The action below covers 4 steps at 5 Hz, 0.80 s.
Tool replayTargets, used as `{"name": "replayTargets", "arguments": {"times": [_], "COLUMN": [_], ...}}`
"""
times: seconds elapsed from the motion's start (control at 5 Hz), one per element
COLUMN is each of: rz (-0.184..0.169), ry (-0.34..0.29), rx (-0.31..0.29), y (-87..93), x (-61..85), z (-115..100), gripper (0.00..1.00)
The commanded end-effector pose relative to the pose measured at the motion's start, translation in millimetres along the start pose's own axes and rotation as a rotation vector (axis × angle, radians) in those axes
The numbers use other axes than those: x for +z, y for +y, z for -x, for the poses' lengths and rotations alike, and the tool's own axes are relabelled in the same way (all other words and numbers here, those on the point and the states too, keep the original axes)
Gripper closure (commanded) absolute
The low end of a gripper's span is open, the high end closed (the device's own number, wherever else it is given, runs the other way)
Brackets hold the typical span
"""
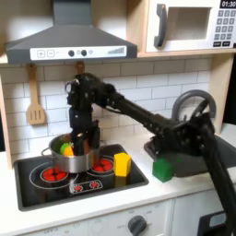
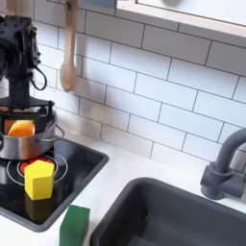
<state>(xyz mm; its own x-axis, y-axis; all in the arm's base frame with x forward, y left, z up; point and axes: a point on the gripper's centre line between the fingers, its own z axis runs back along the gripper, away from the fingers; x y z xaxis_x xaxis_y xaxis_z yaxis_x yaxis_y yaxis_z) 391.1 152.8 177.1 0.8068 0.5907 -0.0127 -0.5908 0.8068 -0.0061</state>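
The gripper [image 1: 79, 138] is dipping right into the mouth of the silver pot [image 1: 72, 161], and that is making things hard to read: its fingertips are sinking behind the rim, so whether they are spread or pinched on anything, I cannot tell. In the second exterior view the gripper [image 2: 26, 113] is hanging over the pot [image 2: 27, 143] too, its dark frame blocking much of what is lying inside.

Something orange [image 2: 21, 127] is showing in the pot just beside the fingers, and in the first exterior view there is a yellow-green bit [image 1: 64, 147] next to it, too blurred to name. The pot's far side is being cut off by the second exterior view's left edge.

The arm is reaching in from the first exterior view's right, stretching long and low across the sink [image 1: 184, 164], then rising to an elbow near the hood and dropping almost straight down onto the pot.

The pot is sitting on the black stove top [image 1: 37, 180]. A yellow block [image 1: 122, 165] is standing near it on the stove, and a green block [image 1: 163, 170] is resting by the sink's edge. A wooden spatula [image 1: 35, 101] is hanging on the tiled wall.
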Motion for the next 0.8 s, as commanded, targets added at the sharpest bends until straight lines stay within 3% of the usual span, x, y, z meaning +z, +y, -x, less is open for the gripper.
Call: {"name": "replayTargets", "arguments": {"times": [0.0, 0.6], "rz": [0.020, 0.010], "ry": [0.002, 0.015], "rx": [-0.068, -0.062], "y": [-12.5, -9.9], "x": [3.2, 0.3], "z": [13.6, 14.6], "gripper": [0.00, 0.00]}}
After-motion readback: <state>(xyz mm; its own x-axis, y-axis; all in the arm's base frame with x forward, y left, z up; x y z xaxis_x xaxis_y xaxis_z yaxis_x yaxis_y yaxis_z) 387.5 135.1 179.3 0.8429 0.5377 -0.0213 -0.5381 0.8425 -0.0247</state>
